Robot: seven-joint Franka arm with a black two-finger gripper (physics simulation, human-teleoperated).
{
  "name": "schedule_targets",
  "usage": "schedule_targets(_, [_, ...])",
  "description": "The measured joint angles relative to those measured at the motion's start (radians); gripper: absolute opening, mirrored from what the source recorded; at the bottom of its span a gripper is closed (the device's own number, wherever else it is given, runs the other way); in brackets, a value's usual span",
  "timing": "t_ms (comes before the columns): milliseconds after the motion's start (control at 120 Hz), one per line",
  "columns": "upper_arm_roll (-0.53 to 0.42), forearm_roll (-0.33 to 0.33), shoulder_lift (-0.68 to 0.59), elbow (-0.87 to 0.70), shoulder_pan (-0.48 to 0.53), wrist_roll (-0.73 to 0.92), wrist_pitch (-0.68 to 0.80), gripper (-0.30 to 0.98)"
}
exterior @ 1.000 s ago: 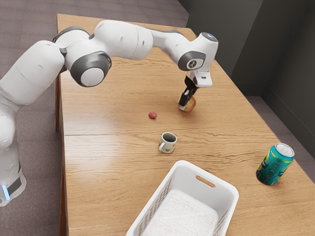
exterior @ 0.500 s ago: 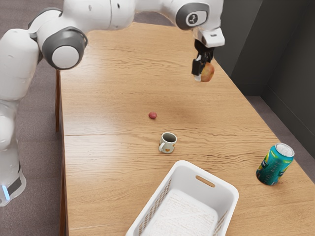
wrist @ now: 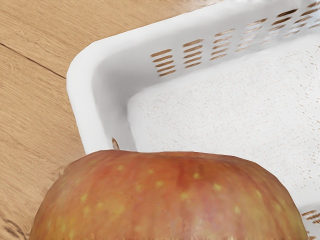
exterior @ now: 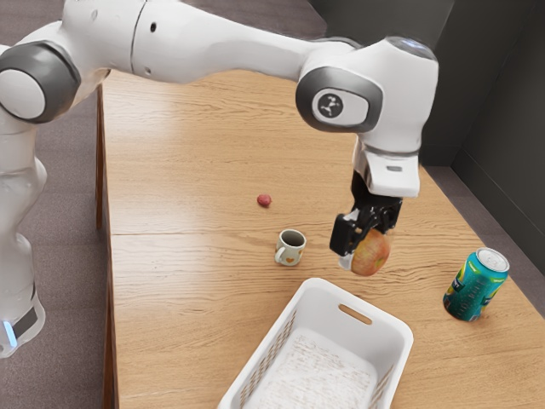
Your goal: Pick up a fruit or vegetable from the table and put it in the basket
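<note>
My black gripper (exterior: pixel 364 242) is shut on a red-yellow apple (exterior: pixel 372 253), held up in the air near the handle end of the white basket (exterior: pixel 394 331) in the exterior view. In the wrist view the apple (wrist: pixel 170 197) looms large at the lower edge, covering part of the basket's end wall. Beyond it the basket (wrist: pixel 82 85) shows its slotted side wall and bare speckled floor. On the table lies a small dark red fruit or vegetable (exterior: pixel 265 200), apart from the apple.
A small mug (exterior: pixel 290 248) stands on the wooden table (exterior: pixel 187 256) just beyond the basket, toward the exterior view's left of the gripper. A teal can (exterior: pixel 476 285) stands at the exterior view's right, apart from the basket.
The apple was low at the table's far part a second ago. My gripper has lifted it and carried it toward the basket. The small red item, mug, can and basket have stayed put.
</note>
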Motion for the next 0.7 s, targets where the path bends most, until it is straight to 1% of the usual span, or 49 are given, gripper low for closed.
schedule_targets(83, [-0.072,0.002,0.015,-0.019,-0.002,-0.060,0.019,0.37])
schedule_targets(217, [-0.183,0.025,0.048,-0.026,-0.004,-0.157,0.041,0.37])
schedule_targets(292, [-0.212,0.031,0.054,-0.052,-0.005,-0.208,0.050,0.37])
schedule_targets(400, [-0.224,0.036,0.057,-0.067,-0.004,-0.271,0.060,0.36])
schedule_targets(442, [-0.226,0.036,0.059,-0.068,-0.004,-0.291,0.061,0.48])
schedule_targets(500, [-0.229,0.033,0.060,-0.069,-0.004,-0.318,0.062,0.55])
schedule_targets(592, [-0.231,0.031,0.060,-0.069,-0.004,-0.355,0.063,0.61])
schedule_targets(700, [-0.232,0.031,0.059,-0.069,-0.004,-0.391,0.061,0.65])
